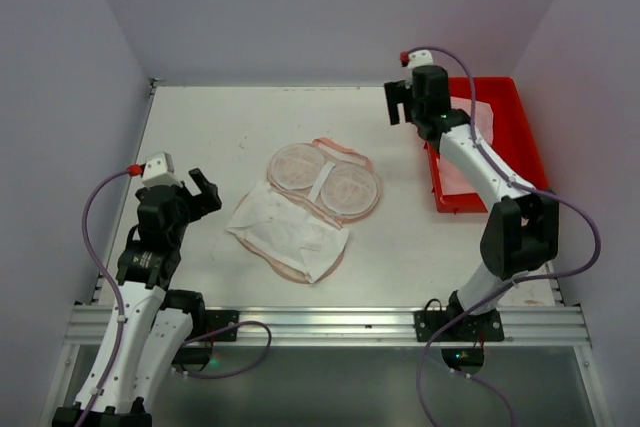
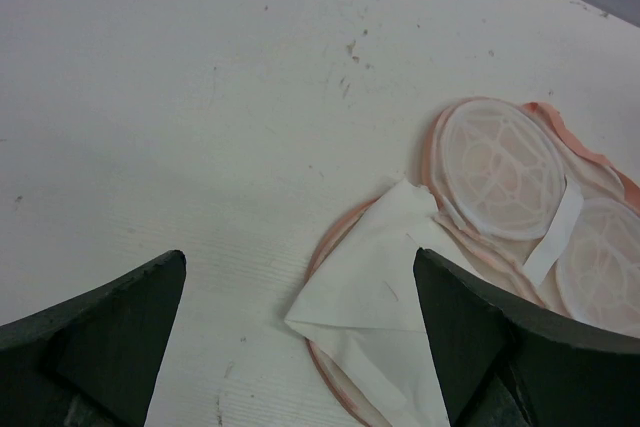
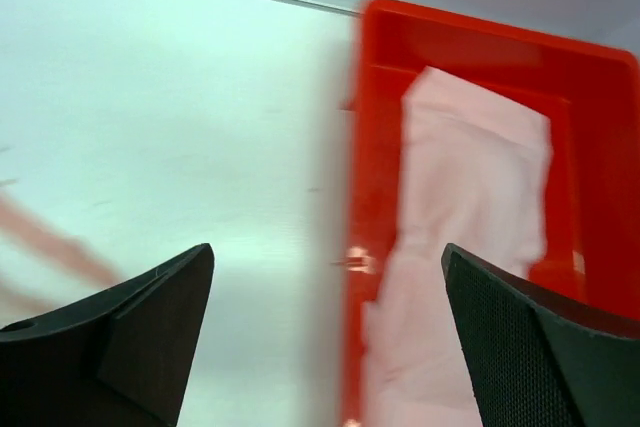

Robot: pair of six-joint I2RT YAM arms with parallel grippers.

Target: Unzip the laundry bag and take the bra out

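The laundry bag (image 1: pixel 322 195) lies unzipped and spread flat mid-table, its two round mesh-lined lobes facing up and a white flap (image 1: pixel 288 232) folded out at its near left. The left wrist view shows a lobe of the bag (image 2: pixel 500 162) and the flap (image 2: pixel 375 292). The bra (image 1: pixel 482 119), pale pink-white, lies in the red tray (image 1: pixel 525 132) at the right. My right gripper (image 1: pixel 400 107) hangs open over the tray's left rim (image 3: pixel 375 97), with the bra (image 3: pixel 470 207) below its right finger and nothing held. My left gripper (image 1: pixel 200 192) stands open and empty left of the bag.
Grey walls close in the table on three sides. The red tray sits against the right wall near the back. A metal rail (image 1: pixel 320 322) with both arm bases runs along the near edge. The right wrist view is motion-blurred.
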